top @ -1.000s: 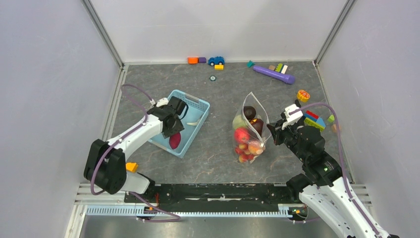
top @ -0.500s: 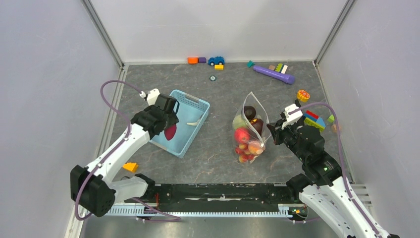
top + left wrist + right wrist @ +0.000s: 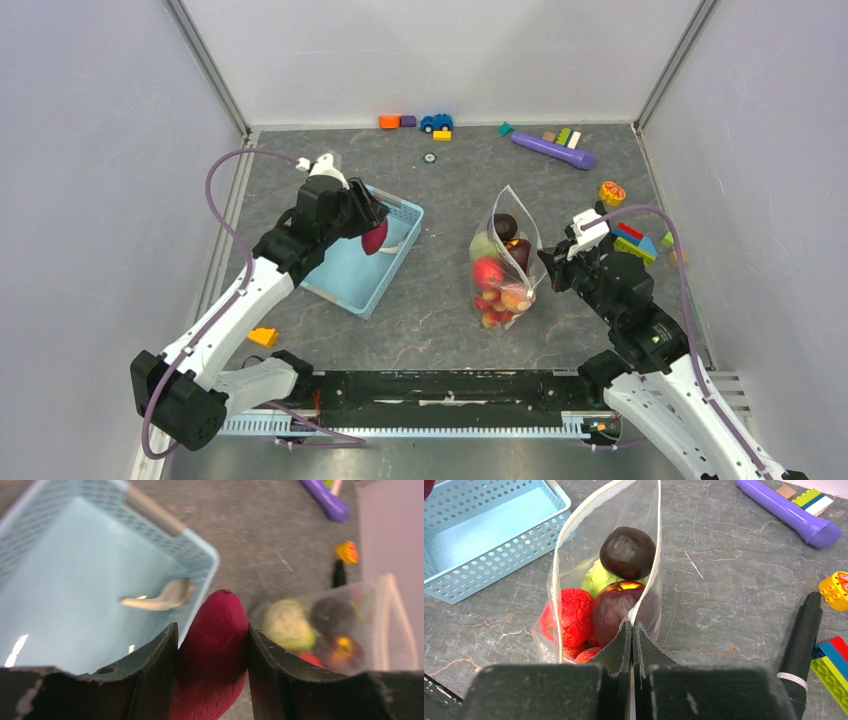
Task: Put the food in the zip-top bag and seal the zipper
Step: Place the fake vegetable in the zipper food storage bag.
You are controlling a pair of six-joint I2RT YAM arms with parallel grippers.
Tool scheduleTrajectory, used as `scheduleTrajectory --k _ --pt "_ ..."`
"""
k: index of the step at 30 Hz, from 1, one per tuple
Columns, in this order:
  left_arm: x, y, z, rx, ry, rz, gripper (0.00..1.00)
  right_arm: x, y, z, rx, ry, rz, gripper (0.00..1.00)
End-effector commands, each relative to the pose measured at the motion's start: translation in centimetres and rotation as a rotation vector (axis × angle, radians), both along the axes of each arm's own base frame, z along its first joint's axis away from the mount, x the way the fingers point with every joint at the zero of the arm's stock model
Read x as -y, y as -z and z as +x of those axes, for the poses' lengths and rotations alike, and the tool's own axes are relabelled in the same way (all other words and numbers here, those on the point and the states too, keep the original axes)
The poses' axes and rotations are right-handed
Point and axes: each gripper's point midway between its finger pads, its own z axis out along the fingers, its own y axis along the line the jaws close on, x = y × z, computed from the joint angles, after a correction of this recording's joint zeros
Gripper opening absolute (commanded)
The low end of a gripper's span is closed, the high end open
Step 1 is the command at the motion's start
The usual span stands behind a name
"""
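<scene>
Left gripper (image 3: 212,630): lifted clear of blue basket (image 3: 345,275), clamped on magenta food piece (image 3: 214,655). Right gripper (image 3: 632,630): pinched together, seemingly on rim of open zip-top bag (image 3: 574,535), fruit (image 3: 566,616) inside.

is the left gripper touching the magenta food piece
Touching. In the left wrist view the left gripper has both jaws pressed against the sides of the magenta food piece, with no gap.

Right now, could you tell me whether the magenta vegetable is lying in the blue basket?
No, the left end effector grips the magenta vegetable, lifted by the rim of the basket.
</scene>
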Motion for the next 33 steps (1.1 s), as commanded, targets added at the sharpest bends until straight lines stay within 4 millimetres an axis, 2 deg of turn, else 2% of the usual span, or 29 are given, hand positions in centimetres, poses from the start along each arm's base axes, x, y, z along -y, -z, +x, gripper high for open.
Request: scheduleTrajectory --k 1,12,18,22,25,33 --pt "6.9 -6.4 0.1 0.198 0.331 -0.155 0.17 -0.3 -1.4 0.4 0.045 -0.006 0.023 0.00" --pt "19.7 -12.6 -2.7 0.362 0.682 -0.256 0.18 -0.7 -1.8 0.1 0.047 -0.027 0.041 0.00" --pt "24.6 -15.7 -3.6 0.478 0.759 -0.329 0.18 -1.2 -2.3 -0.3 0.056 -0.065 0.056 0.00" --pt "26.9 -16.1 -3.6 0.529 0.753 -0.363 0.19 -1.3 -2.3 -0.3 0.056 -0.065 0.059 0.00" --pt "28.3 -15.7 -3.1 0.539 0.744 -0.367 0.19 -1.3 -2.5 -0.4 0.058 -0.070 0.059 0.00" --pt "31.4 -11.2 -2.1 0.483 0.765 -0.316 0.22 -1.0 -2.7 -0.5 0.068 -0.060 0.062 0.00"
